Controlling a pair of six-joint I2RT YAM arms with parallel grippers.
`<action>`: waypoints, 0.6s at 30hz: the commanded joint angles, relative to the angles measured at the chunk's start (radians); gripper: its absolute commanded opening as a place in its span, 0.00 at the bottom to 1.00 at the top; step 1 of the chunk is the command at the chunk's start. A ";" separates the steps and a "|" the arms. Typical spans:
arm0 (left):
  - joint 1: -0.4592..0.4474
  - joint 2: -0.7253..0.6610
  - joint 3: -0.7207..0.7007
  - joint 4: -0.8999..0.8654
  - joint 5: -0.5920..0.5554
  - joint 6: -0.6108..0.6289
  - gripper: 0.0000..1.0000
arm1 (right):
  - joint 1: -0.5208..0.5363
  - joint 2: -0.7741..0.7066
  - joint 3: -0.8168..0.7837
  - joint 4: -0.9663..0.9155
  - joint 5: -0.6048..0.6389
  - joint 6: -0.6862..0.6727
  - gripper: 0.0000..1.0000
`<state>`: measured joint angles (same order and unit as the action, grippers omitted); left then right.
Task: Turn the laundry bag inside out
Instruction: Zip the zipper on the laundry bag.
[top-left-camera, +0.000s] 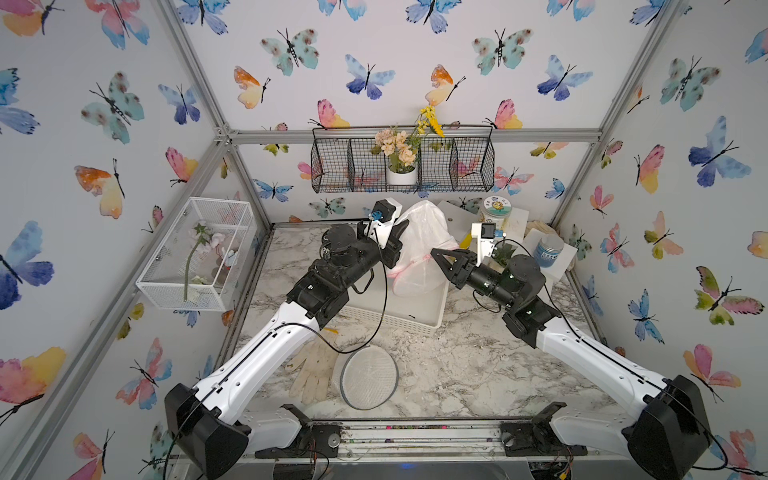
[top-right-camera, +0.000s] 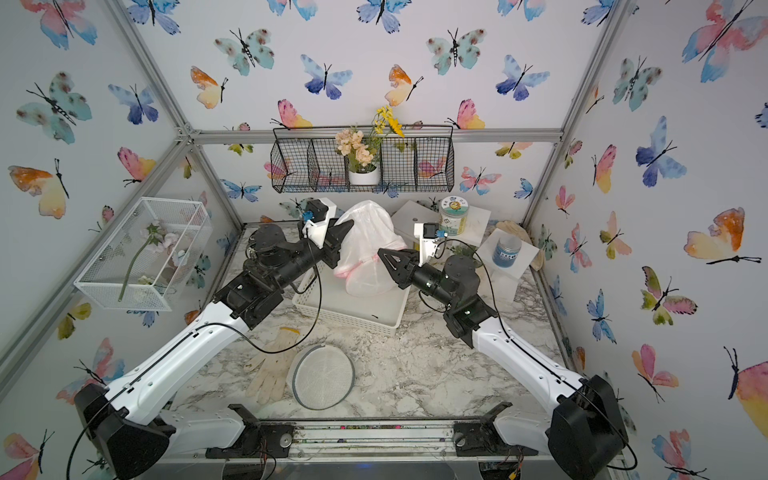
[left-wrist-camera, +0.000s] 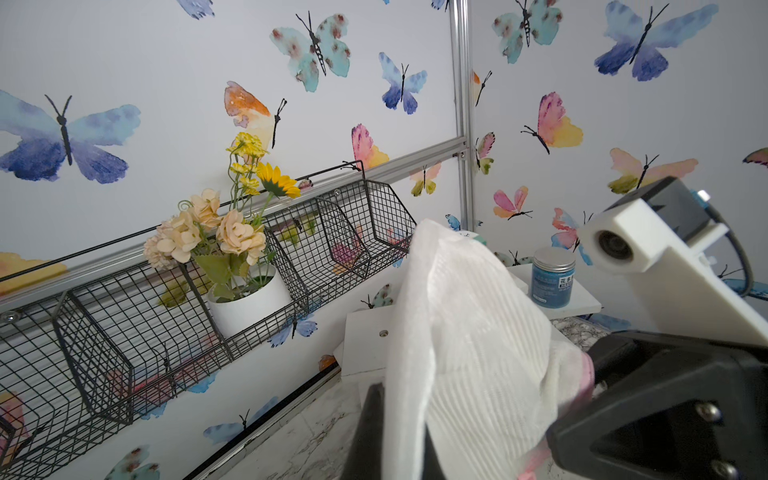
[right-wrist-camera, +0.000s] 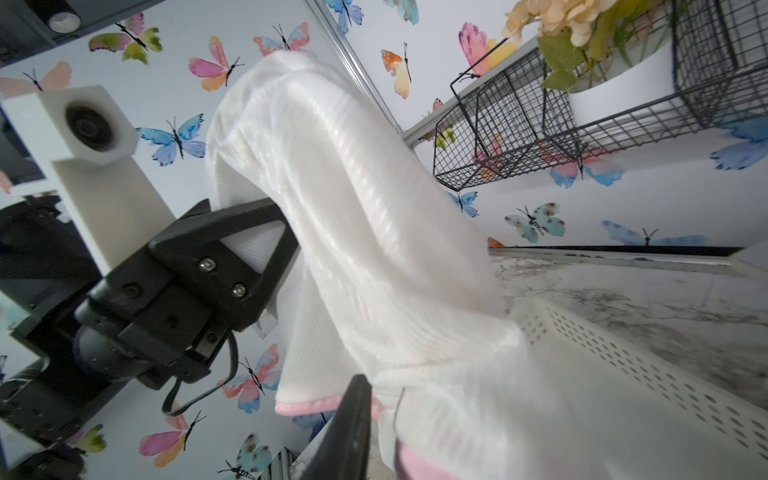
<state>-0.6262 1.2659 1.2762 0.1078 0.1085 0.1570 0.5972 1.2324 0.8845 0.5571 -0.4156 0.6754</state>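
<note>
The laundry bag (top-left-camera: 419, 245) (top-right-camera: 365, 249) is white mesh with a pink trim. It hangs bunched up over a white perforated basket (top-left-camera: 415, 322) (top-right-camera: 365, 322). My left gripper (top-left-camera: 402, 230) (top-right-camera: 348, 227) is shut on the bag's upper left side; in the left wrist view a fold of mesh (left-wrist-camera: 469, 332) runs between its fingers (left-wrist-camera: 374, 415). My right gripper (top-left-camera: 435, 252) (top-right-camera: 381, 253) is at the bag's right edge, closing on the fabric by the pink trim. In the right wrist view, mesh (right-wrist-camera: 353, 208) drapes over one finger (right-wrist-camera: 353, 415) and hides the other.
A cloth glove (top-left-camera: 311, 370) and a round mesh cover (top-left-camera: 368, 378) lie on the marble table in front. Jars (top-left-camera: 498, 208) (top-left-camera: 548, 249) stand on white blocks at the back right. A black wire shelf (top-left-camera: 469, 166) with flowers hangs on the back wall, and a white wire cage (top-left-camera: 195, 253) on the left wall.
</note>
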 joint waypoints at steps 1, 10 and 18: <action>0.023 -0.025 -0.010 0.034 0.031 -0.061 0.00 | 0.001 -0.009 -0.013 0.040 -0.037 0.004 0.08; 0.036 -0.014 -0.053 0.005 0.014 -0.084 0.49 | 0.001 -0.076 0.077 -0.284 -0.019 -0.019 0.02; 0.034 -0.088 -0.145 -0.066 -0.084 -0.009 0.71 | 0.001 -0.106 0.092 -0.402 0.018 0.004 0.02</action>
<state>-0.5945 1.2373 1.1584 0.0612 0.0704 0.1085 0.5972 1.1389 0.9432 0.2173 -0.4179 0.6731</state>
